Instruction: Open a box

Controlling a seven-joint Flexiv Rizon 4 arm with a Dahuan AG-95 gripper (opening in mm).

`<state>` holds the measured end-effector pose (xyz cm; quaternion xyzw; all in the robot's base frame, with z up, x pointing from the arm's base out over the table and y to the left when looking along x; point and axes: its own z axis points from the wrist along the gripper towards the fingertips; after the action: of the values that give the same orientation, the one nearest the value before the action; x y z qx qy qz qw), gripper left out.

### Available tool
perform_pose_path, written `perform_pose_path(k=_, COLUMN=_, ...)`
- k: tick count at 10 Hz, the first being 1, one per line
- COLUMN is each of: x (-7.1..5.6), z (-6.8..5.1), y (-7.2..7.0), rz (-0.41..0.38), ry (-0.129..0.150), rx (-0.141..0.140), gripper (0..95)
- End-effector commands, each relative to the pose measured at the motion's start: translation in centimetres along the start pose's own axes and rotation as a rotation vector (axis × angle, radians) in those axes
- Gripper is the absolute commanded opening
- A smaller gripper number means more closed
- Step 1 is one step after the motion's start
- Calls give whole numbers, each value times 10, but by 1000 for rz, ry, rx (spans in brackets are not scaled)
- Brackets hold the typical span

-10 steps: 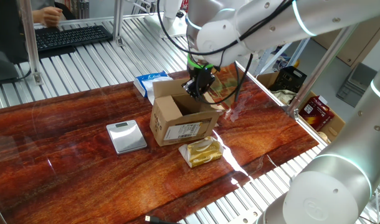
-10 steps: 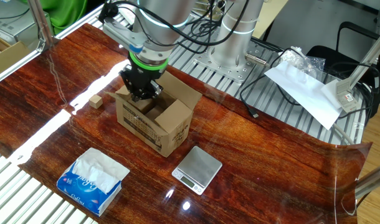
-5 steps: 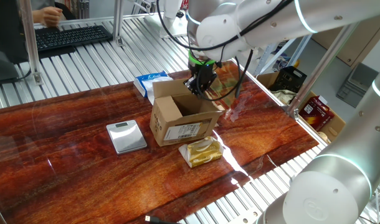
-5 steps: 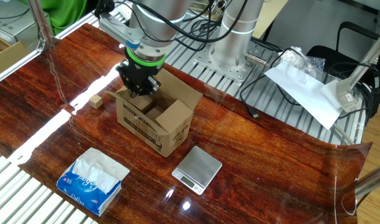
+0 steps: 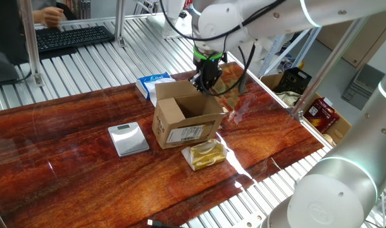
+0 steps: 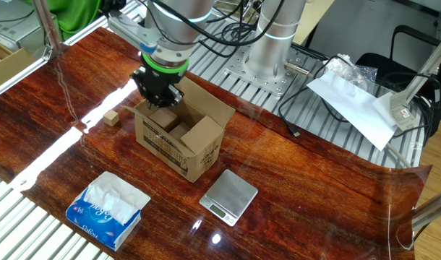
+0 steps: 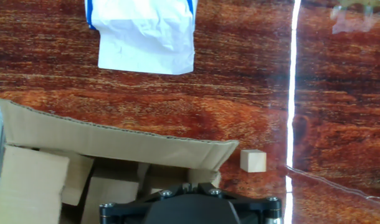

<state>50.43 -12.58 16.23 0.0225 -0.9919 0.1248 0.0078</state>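
As the arm rose, the gripper [image 5: 204, 83] climbed from inside the mouth of the box [image 5: 183, 120] to just above its far rim, a clear lift over the last second, and the carton itself had not shifted. That read as a withdrawal: the flaps already stood up and the top gaped, so the opening looked done or nearly so.

Sweeping one fixed view from the left, a small silver scale [image 5: 128, 139] lay left of centre, then the box sat mid-frame with its white barcode label facing the camera. A yellow wrapped packet [image 5: 205, 154] rested just beside its lower right corner, and the blue-and-white tissue packet [image 5: 153, 84] peeked out behind it at upper centre.

From the other fixed view, a little wooden block [image 6: 110, 117] sat at the left, near the box but apart from it; the gripper hung over the box's left end, and the scale lay to the lower right.

Inside the box, the hand view showed small cardboard boxes. The fingers were pressed together, though the hand's own body hid them in that view.
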Motion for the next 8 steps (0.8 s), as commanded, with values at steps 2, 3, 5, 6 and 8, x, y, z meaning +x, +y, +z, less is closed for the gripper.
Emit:
perform_pose_path(k=2, x=-3, z=0, y=-7, rz=-6, ry=2, rx=-2, gripper=0)
perform_pose_path(k=3, x=-4, z=2, y=-13, rz=-15, ry=1, rx=-2, gripper=0)
perform_pose_path(k=5, x=-6, z=3, y=-19, rz=-23, ry=8, rx=-1, gripper=0)
perform_pose_path(k=6, x=-6, z=4, y=-22, rz=-28, ry=9, rx=0, gripper=0)
perform_pose_path(k=8, x=-6, z=7, y=-27, rz=-30, ry=14, rx=-4, gripper=0)
